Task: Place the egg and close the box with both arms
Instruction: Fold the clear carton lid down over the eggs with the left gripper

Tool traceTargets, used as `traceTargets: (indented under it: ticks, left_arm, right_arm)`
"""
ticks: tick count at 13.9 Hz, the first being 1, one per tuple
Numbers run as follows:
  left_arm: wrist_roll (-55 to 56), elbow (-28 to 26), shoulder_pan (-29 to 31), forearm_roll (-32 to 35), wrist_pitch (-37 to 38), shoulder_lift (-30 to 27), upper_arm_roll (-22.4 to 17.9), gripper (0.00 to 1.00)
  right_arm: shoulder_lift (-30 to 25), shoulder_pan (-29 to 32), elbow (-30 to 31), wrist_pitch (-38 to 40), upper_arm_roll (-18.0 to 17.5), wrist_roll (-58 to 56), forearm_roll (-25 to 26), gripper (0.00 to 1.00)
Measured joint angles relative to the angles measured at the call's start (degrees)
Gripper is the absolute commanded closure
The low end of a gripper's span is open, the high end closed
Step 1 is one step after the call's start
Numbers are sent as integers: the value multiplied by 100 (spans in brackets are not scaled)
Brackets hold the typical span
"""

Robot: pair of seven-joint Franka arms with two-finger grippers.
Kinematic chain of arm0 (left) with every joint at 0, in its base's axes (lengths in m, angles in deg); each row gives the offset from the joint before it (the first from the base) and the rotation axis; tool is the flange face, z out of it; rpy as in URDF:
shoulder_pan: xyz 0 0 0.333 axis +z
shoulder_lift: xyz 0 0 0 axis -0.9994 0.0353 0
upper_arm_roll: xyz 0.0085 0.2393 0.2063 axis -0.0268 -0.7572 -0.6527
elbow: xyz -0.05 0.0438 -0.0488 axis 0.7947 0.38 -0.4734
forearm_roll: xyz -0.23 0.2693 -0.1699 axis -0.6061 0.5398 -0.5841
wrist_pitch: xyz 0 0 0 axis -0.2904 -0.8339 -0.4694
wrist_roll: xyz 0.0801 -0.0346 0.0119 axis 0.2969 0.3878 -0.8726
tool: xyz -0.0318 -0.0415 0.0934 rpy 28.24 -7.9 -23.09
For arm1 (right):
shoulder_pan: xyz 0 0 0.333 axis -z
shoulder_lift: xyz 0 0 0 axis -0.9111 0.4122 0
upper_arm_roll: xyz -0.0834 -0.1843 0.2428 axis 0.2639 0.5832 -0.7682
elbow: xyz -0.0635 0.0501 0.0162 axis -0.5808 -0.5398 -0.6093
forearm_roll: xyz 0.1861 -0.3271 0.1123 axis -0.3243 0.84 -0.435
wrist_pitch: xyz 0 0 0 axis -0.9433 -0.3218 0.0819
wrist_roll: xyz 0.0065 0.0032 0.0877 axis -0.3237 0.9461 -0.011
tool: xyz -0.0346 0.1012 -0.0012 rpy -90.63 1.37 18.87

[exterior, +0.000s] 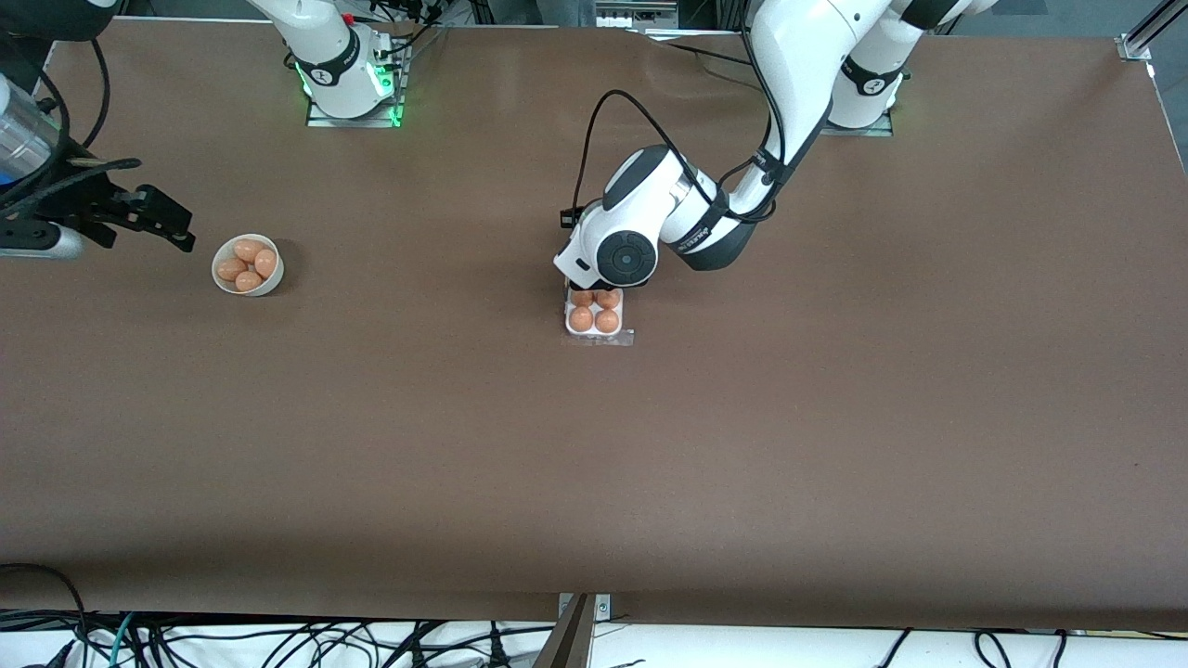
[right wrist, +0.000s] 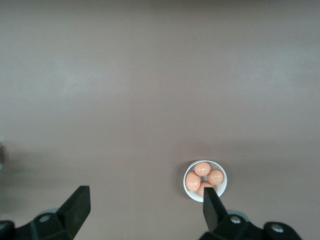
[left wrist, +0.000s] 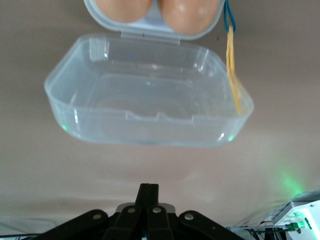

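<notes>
The brown bench (exterior: 835, 417) is the biggest thing here, and most of it lies bare: the whole strip nearer the front camera, and a long stretch between the two groups of things.

The left arm (exterior: 789, 83) reaches from its base down to mid-bench, its wrist hanging right over the box (exterior: 595, 320). The left gripper (left wrist: 148, 200) has its fingers (left wrist: 144, 196) pressed together with nothing between them. Just ahead of the fingertips in the left wrist view lies the box's clear lid (left wrist: 145, 107), folded flat open on the bench, hinge edge joined to the whitish base. All four cells hold an egg (exterior: 581, 318). A thin yellow and blue band (left wrist: 232, 65) trails over one lid corner.

The right arm (exterior: 325, 46) waits; its gripper (exterior: 139, 218) hangs over the bench edge at the right arm's end, fingers (right wrist: 77, 207) spread wide and holding nothing. The white bowl (exterior: 248, 266) of eggs (exterior: 248, 250) sits just past one fingertip, well apart from the box.

No writing can be read anywhere.
</notes>
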Motion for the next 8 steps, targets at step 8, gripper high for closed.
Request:
traceTargets:
  ticks: [8]
  left_arm:
    - [4,50,9,8,-560,12,-294,98]
  right_arm:
    - [-9,50,-147,93,-14,-51,0,0]
